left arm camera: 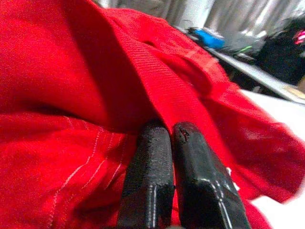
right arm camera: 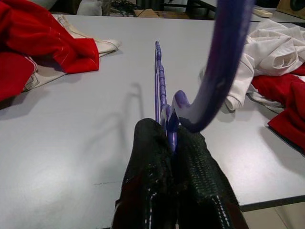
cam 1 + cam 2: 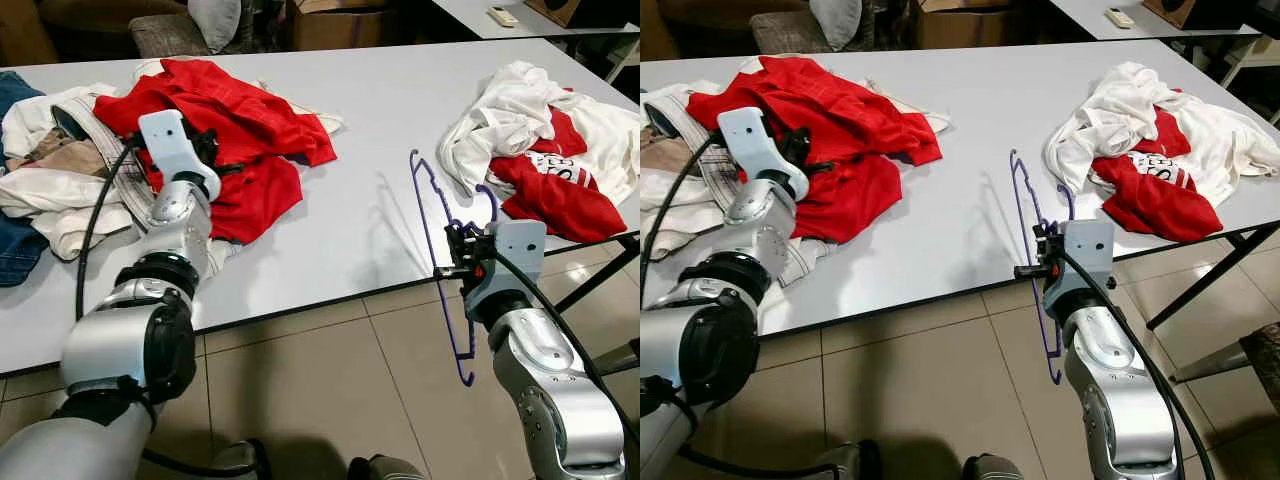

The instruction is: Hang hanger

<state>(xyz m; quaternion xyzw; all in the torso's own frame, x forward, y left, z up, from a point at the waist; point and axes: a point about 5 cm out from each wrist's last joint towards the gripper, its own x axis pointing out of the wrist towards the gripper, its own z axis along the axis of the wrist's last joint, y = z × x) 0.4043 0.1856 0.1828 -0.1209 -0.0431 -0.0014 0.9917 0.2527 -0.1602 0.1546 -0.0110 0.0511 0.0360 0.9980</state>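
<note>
Right now, by label:
Right gripper [image 3: 462, 252]: clamped on the hanger, at the table's near edge, fingers pressed to either side of the plastic in the right wrist view.
Hanger [image 3: 432, 238]: purple, held upright and edge-on; its hook curls just above the fingers, one end reaches out over the table beyond the gripper, the other hangs below the edge over the floor.
Left gripper [image 1: 170, 136]: fingers together with red cloth pinched between the tips, pushed into the red garment.
Red garment [image 3: 235, 125]: rumpled on the table, all round the left gripper.
Table [image 3: 370, 215]: white, smooth, bare between the two grippers.
Pale clothes [image 3: 55, 190]: heaped outward of the left gripper.
White and red pile [image 3: 545, 140]: ahead of the right gripper, to its outer side.
Floor [image 3: 330, 390]: beige tiles under the right gripper.
Room: a cushion [image 3: 215, 20] and a cardboard box [image 3: 340, 25] beyond the table's far edge.
</note>
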